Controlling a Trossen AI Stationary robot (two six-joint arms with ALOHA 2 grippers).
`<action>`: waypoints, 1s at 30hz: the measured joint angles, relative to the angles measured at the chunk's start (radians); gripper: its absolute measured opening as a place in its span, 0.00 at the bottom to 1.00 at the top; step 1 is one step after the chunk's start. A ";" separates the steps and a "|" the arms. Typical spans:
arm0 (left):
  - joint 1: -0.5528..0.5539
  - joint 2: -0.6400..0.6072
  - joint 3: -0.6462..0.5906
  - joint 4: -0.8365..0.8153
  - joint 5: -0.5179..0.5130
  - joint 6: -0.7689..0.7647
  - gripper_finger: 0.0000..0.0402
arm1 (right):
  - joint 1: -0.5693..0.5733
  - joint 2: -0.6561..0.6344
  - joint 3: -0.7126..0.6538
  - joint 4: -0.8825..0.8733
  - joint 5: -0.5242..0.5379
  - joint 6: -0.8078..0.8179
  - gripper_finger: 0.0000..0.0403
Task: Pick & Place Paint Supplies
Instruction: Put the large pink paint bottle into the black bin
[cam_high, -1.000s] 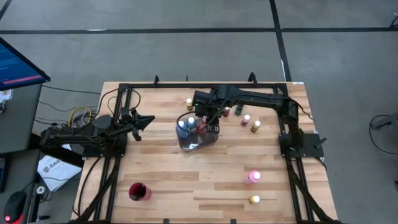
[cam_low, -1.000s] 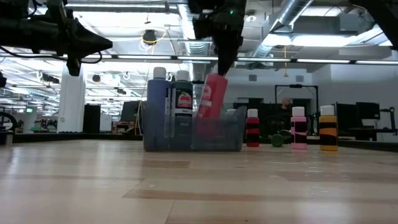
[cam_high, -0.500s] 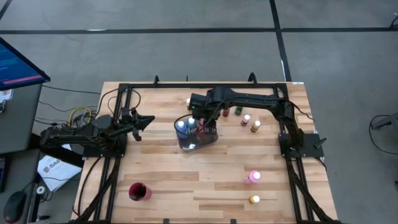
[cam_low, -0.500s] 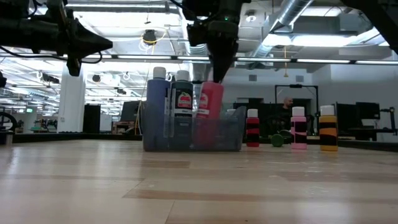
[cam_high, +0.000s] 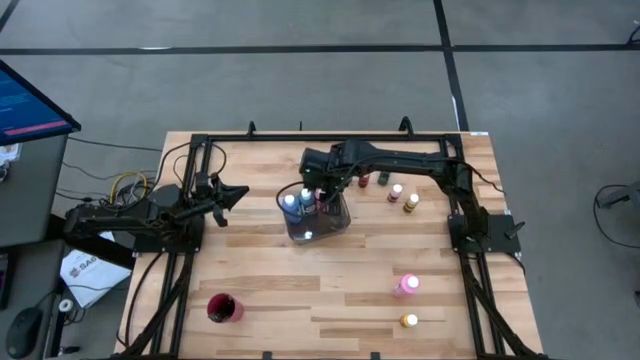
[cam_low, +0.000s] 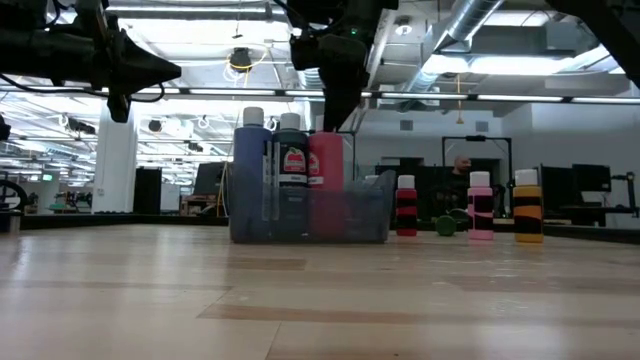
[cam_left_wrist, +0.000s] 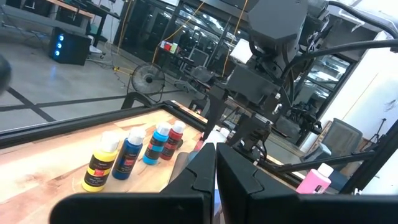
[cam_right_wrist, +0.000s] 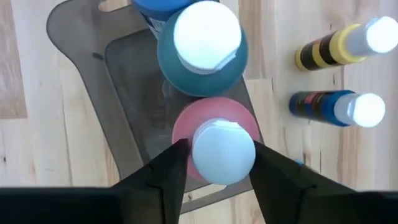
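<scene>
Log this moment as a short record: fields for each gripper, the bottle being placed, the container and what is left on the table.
right gripper: over the container, jaws on either side of the pink bottle's cap
pink bottle: upright in the container
container: grey, holds three bottles
left gripper: shut, waiting left of the container
loose bottles: pink one upright, yellow one, near edge
red cup: near-left corner

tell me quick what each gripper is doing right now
Left gripper: shut, empty, off to the side.
Right gripper: open, jaws either side of the pink bottle in the tray.
</scene>
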 joint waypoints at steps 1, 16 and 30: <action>0.000 0.000 0.000 0.000 0.000 0.000 0.01 | 0.001 0.000 0.000 0.003 0.000 -0.006 0.40; 0.000 0.000 0.000 0.000 0.002 0.000 0.01 | -0.011 0.001 -0.001 0.042 0.048 -0.018 0.55; 0.000 0.000 0.000 0.000 -0.002 0.000 0.01 | -0.011 0.003 -0.001 0.107 0.080 -0.047 0.56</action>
